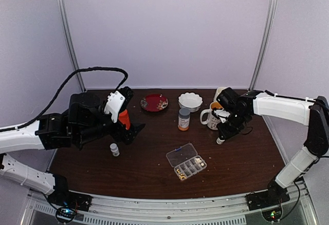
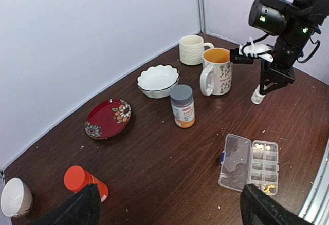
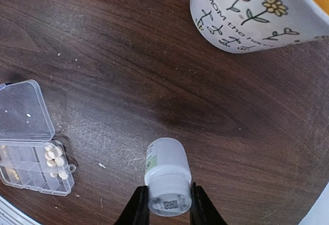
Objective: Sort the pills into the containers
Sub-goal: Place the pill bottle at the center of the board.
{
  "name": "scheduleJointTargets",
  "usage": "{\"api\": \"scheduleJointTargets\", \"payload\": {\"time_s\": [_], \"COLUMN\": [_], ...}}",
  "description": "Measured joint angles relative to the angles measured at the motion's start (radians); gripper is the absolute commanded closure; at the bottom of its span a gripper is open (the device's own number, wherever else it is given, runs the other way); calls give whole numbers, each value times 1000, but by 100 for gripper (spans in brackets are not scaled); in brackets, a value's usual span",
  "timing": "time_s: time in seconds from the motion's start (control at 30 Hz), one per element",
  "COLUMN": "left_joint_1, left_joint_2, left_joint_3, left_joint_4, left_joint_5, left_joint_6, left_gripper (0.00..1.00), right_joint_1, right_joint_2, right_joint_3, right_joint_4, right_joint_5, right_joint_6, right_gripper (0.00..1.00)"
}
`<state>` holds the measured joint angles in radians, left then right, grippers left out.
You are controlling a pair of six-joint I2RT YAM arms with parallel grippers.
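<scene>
The clear organiser box lies open on the table near the front, its lid folded back. White pills and tan-yellow pills sit in its compartments. My left gripper hovers open left of the box, with bare table between its fingers. An orange bottle stands just outside its left finger. My right gripper is shut on the cap end of a small white bottle, held low over the table right of the box. That gripper is next to the flowered mug.
A grey-capped amber bottle stands behind the box. A red plate, a white scalloped bowl, a flowered mug and a cream mug line the back. Another small white bottle stands front left. A small bowl sits far left.
</scene>
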<state>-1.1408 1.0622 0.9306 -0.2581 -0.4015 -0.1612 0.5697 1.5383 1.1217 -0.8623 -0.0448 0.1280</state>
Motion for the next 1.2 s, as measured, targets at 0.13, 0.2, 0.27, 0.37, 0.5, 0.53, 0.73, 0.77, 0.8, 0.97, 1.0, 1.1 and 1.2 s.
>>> {"api": "scheduleJointTargets", "payload": {"time_s": [0.13, 0.2, 0.27, 0.37, 0.5, 0.53, 0.73, 0.77, 0.8, 0.97, 1.0, 1.1, 1.2], "left_joint_1": [3, 3, 3, 3, 3, 3, 3, 4, 5, 27, 31, 37, 42], "left_joint_2": [-33, -37, -36, -37, -38, -38, -39, -39, -38, -20, -9, 25, 53], "left_joint_3": [-37, -47, -51, -58, -66, -68, -72, -72, -72, -72, -72, -70, -66], "left_joint_4": [-6, -12, -15, -16, -16, -16, -22, -23, -24, -37, -43, -74, -113], "left_joint_5": [-33, -40, -41, -41, -40, -40, -40, -40, -40, -40, -40, -45, -53], "left_joint_6": [-41, -52, -58, -60, -59, -59, -60, -63, -67, -104, -114, -147, -192], "left_gripper": [2, 2, 2, 3, 2, 2, 2, 3, 2, 3, 2, 3, 3], "right_joint_1": [-14, -16, -18, -20, -21, -21, -21, -20, -16, 46, 67, 111, 118], "right_joint_2": [67, 91, 113, 135, 137, 136, 83, 64, 43, -99, -122, -174, -216], "right_joint_3": [5, 6, 12, 23, 26, 26, 64, 76, 87, 118, 117, 118, 110], "right_joint_4": [11, 15, 14, 21, 21, 24, 6, 4, 4, 48, 63, 107, 145], "right_joint_5": [-1, 0, 1, 2, 2, 2, 12, 16, 23, 131, 158, 201, 232], "right_joint_6": [-23, -29, -34, -43, -53, -51, -55, -55, -54, -42, -37, -31, -24], "right_gripper": [91, 89, 86, 63, 29, 27, 22, 23, 25, 18, 13, 1, 0]}}
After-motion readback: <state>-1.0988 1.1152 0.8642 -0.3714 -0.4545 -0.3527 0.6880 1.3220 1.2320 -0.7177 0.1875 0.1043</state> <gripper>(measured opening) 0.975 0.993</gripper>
